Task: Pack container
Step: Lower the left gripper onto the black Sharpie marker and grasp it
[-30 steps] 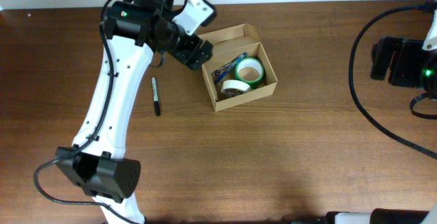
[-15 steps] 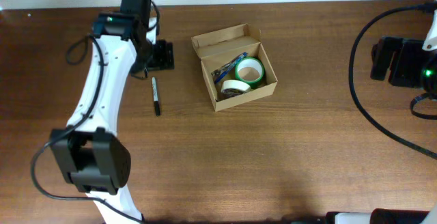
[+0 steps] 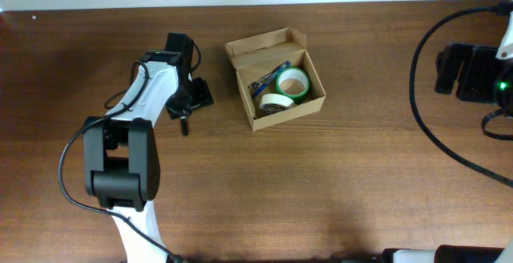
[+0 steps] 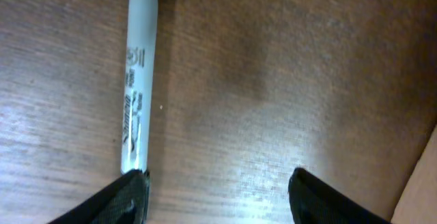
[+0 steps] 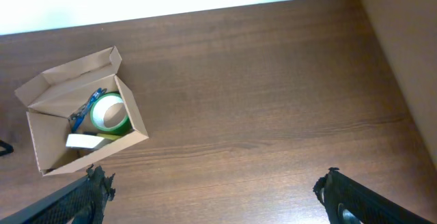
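Left gripper point(image 3: 191, 103) hangs just left of the box point(image 3: 260, 45), jaws spread wide, grasping nothing, over a marker point(image 4: 136, 80) lying flat on the table point(image 3: 321, 183). Box stands with its lid open, containing a green tape roll point(image 3: 292, 82), a white tape roll point(image 3: 275, 102) and a blue pen point(image 3: 264, 77). Right gripper point(image 5: 215, 183), well right of the box, is likewise spread and empty.

I see a marker point(image 4: 136, 80) lying flat on the wooden table point(image 3: 337, 183). Off to its right, a green tape roll point(image 3: 292, 82) sits just beside a white tape roll point(image 3: 275, 102), with a blue pen point(image 3: 263, 82) next to them.
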Available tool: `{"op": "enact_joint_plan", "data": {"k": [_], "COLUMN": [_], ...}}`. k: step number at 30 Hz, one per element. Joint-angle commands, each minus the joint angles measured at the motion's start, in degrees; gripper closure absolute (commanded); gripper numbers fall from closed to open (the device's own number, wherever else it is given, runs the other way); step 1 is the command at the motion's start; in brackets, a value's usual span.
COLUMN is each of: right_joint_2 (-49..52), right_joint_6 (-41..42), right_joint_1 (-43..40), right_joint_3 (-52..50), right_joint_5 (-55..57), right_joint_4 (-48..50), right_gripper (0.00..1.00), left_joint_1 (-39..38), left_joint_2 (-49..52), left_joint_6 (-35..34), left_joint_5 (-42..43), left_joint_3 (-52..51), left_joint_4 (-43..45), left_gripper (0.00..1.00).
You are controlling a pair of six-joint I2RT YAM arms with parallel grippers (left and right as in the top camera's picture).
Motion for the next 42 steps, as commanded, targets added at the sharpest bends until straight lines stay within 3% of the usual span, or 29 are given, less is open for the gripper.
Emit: {"op": "enact_joint_plan", "data": {"k": [1,26,38,42], "right_joint_2": [-0.76,-0.76,-0.76,-0.76], "right_joint_6": [0.2,0.2,0.17,0.17], "right_joint_1": [-0.44,-0.44,-0.44,-0.44], "right_joint_3": [0.07,0.07,0.07,0.07], "right_joint_5": [-0.55,-0.79,-0.79,-0.79], "right_joint_4": [-0.35,-0.35,-0.35,-0.35], "right_gripper": [0.01,0.01,0.01,0.01], "left_joint_1": [0.07,3.56,3.23,3.23], "left_joint_2": [1.05,1.18,5.99,6.51], "left_joint_6": [-2.29,4.81,5.97,6.08], "left_joint_5": [-0.94,-1.99,-3.43,-3.43], "left_joint_3": [-0.31,-0.28,-0.63,-0.9], "left_joint_4": [0.7,-0.24,0.9,1.88], "left_gripper": [0.31,0.32,0.46,0.6]}}
